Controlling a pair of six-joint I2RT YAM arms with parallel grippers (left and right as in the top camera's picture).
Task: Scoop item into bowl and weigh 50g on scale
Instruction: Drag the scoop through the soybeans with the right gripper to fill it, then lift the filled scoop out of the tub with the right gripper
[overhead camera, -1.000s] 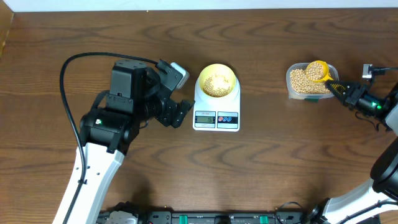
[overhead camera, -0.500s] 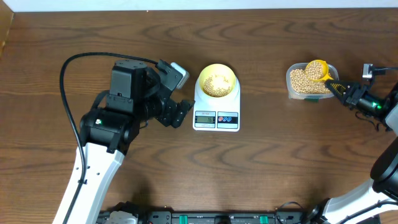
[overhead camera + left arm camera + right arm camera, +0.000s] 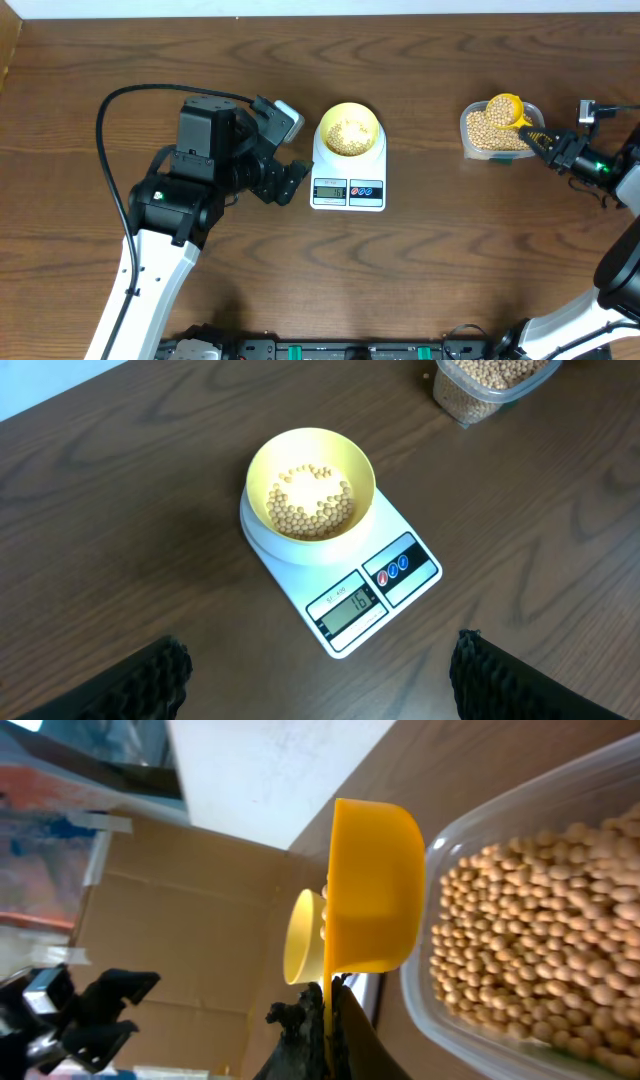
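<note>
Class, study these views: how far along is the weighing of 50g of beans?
Done: the bowl sits on the scale holding a shallow layer of beans; the display seems to read 16. In hand: the right gripper, shut on the yellow scoop, holds a load over the tub. Still to do: tip it in, repeat until 50. The left gripper hangs open.

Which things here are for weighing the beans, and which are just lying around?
For the job: beans, bowl, scale, scoop, tub, and the right gripper holding the scoop.
Just there: table, cable on the left arm, cardboard at the left end of the table.
</note>
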